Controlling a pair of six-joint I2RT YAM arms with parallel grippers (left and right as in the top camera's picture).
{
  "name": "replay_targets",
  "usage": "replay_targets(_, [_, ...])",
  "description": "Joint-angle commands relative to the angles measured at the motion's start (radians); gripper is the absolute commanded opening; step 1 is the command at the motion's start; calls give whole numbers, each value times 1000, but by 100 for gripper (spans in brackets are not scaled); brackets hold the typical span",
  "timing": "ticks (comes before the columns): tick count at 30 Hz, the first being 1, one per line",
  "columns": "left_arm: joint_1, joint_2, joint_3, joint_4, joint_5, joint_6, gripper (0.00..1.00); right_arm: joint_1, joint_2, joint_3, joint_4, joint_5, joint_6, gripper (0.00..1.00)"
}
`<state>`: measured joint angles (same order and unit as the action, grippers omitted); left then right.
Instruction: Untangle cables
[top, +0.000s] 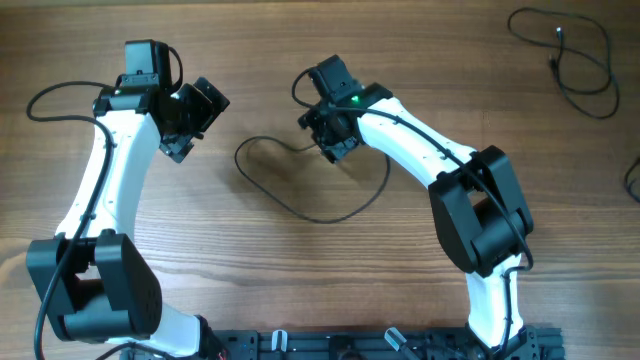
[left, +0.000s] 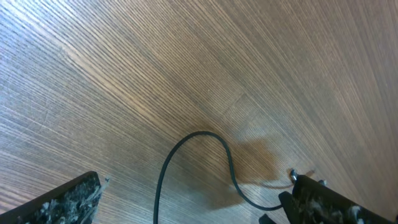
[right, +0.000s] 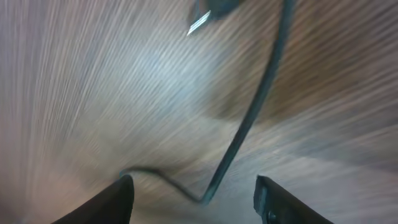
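Cable (right: 247, 124), blurred, between tips of wide right hand (right: 194, 180); left hand (left: 194, 180) likewise wide.

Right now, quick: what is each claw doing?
Left claw: open, empty.
Right claw: open, astride a cable, not gripping it.

Overhead looks straight down on the whole surface (top: 300, 60). Both wrist views face it from close by the looped cable (left: 200, 132), which all three share.
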<state>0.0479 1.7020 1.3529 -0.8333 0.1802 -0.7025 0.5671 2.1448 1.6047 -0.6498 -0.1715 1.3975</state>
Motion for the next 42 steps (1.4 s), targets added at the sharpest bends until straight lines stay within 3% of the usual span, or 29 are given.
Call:
replay_targets(1, [2, 6, 1, 0, -14, -9, 100, -2, 25, -54, 39, 131, 71, 49])
replay_targets(4, [2, 6, 1, 0, -14, -9, 100, -2, 25, -82, 105, 134, 68, 36])
replay_targets(5, [2, 6, 1, 0, -14, -9, 100, -2, 25, -91, 122, 138, 68, 14])
replay_targets(6, [2, 6, 1, 0, -14, -9, 100, -2, 25, -92, 131, 137, 56, 4])
replay_targets(8, [2, 6, 1, 0, -14, -9, 100, -14, 6, -79, 142, 114, -235, 4])
replay_targets(10, [2, 6, 1, 0, -14, -9, 100, -45, -84, -66, 34, 115, -375, 4])
replay_targets(15, [2, 6, 1, 0, -14, -9, 100, -136, -409, -66, -332, 221, -458, 4])
replay_targets(20, [2, 6, 1, 0, -14, -9, 100, -138, -442, -125, -579, 325, -512, 4])
replay_targets(21, [2, 6, 1, 0, -14, -9, 100, -138, -442, -166, -580, 308, -512, 15])
replay_targets(22, [2, 6, 1, 0, -14, -9, 100, -138, -442, -204, -567, 275, -511, 44])
replay_targets(23, [2, 6, 1, 0, -14, -9, 100, -138, -442, -242, -549, 238, -512, 63])
replay_targets(25, [2, 6, 1, 0, -14, -9, 100, -138, -442, -356, -434, 182, -512, 82])
replay_targets(27, [2, 6, 1, 0, -14, -9, 100, -138, -442, -472, -270, 145, -560, 97])
replay_targets(30, [2, 6, 1, 0, -14, -9, 100, -138, -442, -600, -41, 131, -593, 100])
replay_targets(32, [2, 6, 1, 0, -14, -9, 100, -138, -442, -649, 136, 217, -891, 100])
replay_targets(33, [2, 6, 1, 0, -14, -9, 100, -138, -440, -658, 169, 235, -971, 97])
replay_targets(34, [2, 6, 1, 0, -14, -9, 100, -138, -432, -663, 189, 250, -1064, 86])
replay_targets(35, [2, 6, 1, 0, -14, -9, 100, -138, -423, -663, 188, 249, -1088, 73])
replay_targets(37, [2, 6, 1, 0, -14, -9, 100, -138, -399, -663, 178, 218, -1116, 59])
replay_targets(40, [2, 6, 1, 0, -14, -9, 100, -87, -327, -663, 173, 212, -1180, 53])
replay_targets(42, [2, 6, 1, 0, -14, -9, 100, -33, -282, -663, 154, 212, -1175, 43])
